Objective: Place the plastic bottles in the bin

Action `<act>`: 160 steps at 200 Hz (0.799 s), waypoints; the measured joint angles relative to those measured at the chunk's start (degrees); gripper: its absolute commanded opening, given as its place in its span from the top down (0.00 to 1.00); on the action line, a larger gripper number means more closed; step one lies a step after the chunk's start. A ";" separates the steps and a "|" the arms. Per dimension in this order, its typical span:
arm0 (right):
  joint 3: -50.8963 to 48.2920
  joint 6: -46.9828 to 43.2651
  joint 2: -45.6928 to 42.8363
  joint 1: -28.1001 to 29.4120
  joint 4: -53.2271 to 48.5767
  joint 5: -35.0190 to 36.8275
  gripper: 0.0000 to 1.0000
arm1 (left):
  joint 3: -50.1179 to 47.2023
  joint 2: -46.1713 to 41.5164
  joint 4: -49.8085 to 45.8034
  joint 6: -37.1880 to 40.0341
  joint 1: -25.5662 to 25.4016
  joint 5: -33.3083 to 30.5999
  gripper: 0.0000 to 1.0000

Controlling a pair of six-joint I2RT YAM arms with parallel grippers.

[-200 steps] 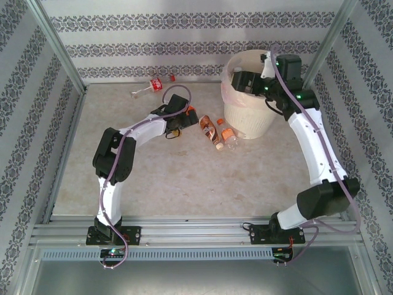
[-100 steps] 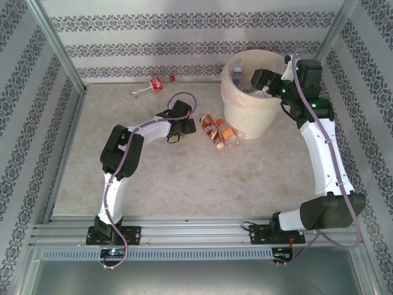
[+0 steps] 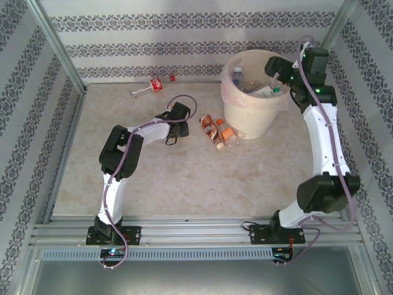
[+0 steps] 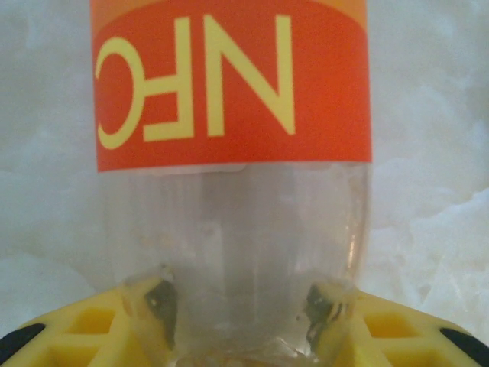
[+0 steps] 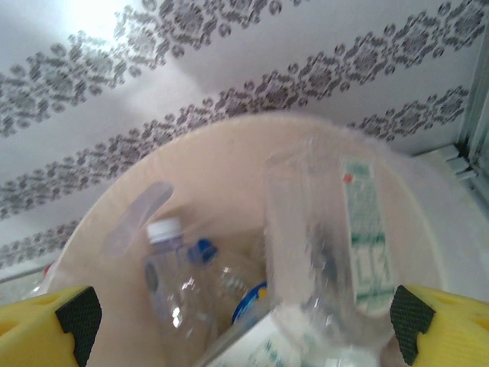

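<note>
- A pale table is seen from above, and patterned walls are set around it.
- The bin is stood at the far right of the table. A thin pinkish bag is folded over its rim.
- The right gripper is held over the right side of the bin. Its yellow fingers are spread wide apart.
- The left gripper is held low over the table, left of the bin. Its fingers are placed on each side of the clear end of the orange-label bottle. It cannot be told if the bottle is squeezed or only touched.
- The orange-label bottle is laid flat on the table, under the left gripper. The orange-cap bottle is laid closer to the bin.
- The green-label bottle is seen inside the bin, a bit blurred. The white-cap bottle and a blue cap are seen in there too.
- The red-label bottle is laid by the far wall, well apart from the others.
</note>
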 measured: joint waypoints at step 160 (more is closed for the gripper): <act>11.37 -4.70 9.42 2.84 -6.34 -19.52 0.02 | -9.60 -19.91 4.92 2.56 -0.11 10.51 0.59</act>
